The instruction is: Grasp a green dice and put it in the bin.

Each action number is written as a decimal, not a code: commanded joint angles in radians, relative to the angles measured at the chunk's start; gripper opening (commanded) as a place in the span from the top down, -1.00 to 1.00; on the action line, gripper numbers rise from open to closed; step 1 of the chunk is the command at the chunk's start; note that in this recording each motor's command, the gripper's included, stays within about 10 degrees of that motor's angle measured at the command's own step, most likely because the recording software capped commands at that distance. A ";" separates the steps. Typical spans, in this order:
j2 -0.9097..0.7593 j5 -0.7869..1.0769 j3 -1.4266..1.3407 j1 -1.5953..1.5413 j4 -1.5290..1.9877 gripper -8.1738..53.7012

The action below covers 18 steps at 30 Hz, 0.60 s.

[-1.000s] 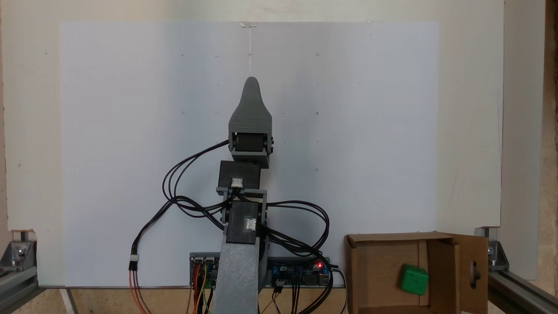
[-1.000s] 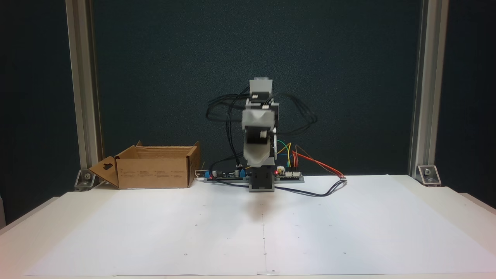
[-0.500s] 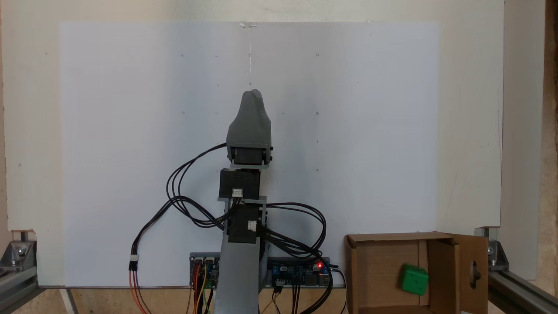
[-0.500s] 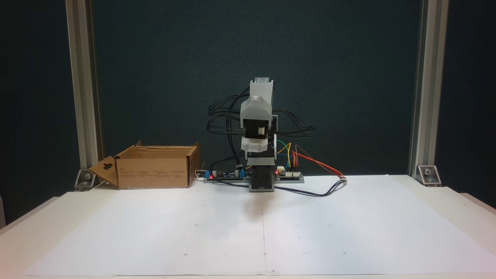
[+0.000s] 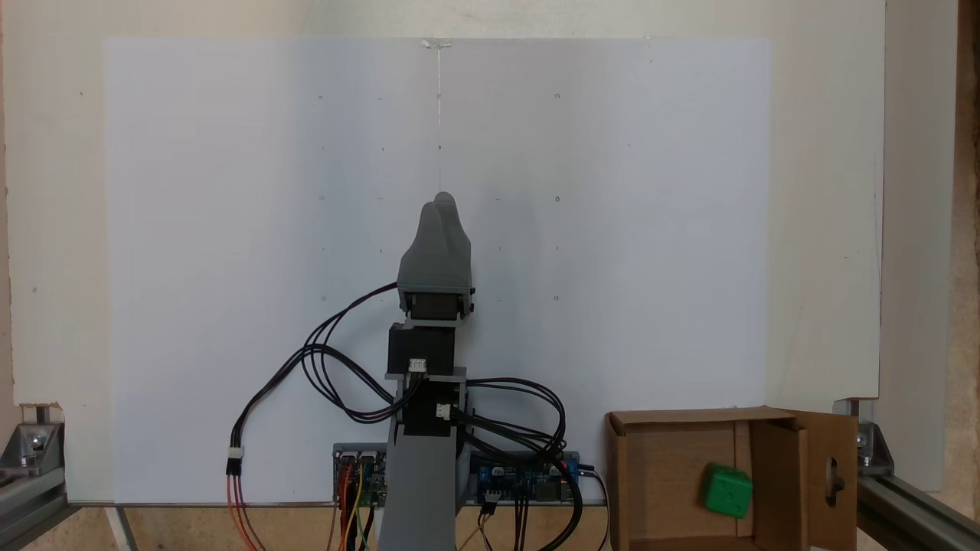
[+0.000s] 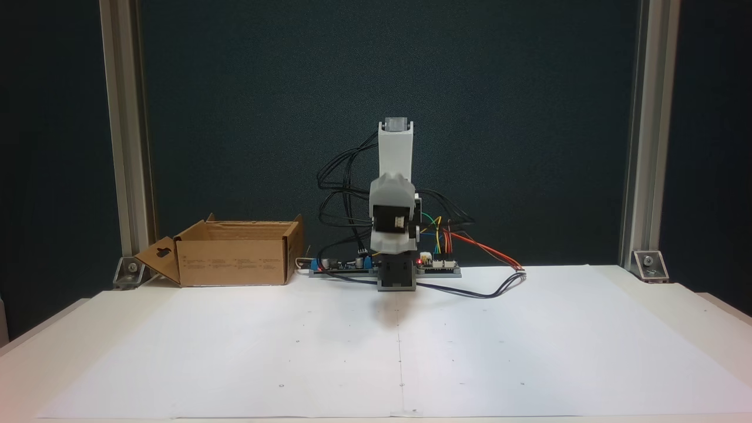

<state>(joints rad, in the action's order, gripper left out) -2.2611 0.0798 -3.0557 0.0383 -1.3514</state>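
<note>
The green dice (image 5: 727,490) lies inside the bin (image 5: 689,418), a brown cardboard box at the lower right of a fixed view, apart from the arm. In another fixed view the bin (image 6: 235,259) stands at the left beside the base, and its wall hides the dice. My gripper (image 5: 442,200) points out over the white sheet along the centre line, well away from the bin. Its two tips are partly open with nothing between them. The grey arm (image 6: 395,154) is folded upright over its base.
A white paper sheet (image 5: 230,229) covers the table. Control boards and loose cables (image 6: 470,282) sit around the arm's base. Aluminium posts (image 6: 637,147) stand at the rear corners. The bin's flap with a cut-out hole (image 5: 831,478) hangs outward.
The arm has folded back toward its base. The gripper tip drew in along the centre line and sank lower. The dice stayed in the bin.
</note>
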 commanded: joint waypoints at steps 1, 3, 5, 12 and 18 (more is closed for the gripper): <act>-0.109 -0.032 -0.037 0.005 -0.100 -0.69; -0.109 -0.035 -0.067 0.023 -0.130 -0.69; -0.109 -0.037 -0.074 0.029 -0.133 -0.70; -0.107 -0.037 -0.074 0.021 -0.133 -0.70; -0.107 -0.037 -0.074 0.021 -0.132 -0.70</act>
<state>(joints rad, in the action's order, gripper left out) -2.2611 0.0798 -3.0787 0.0598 -1.4220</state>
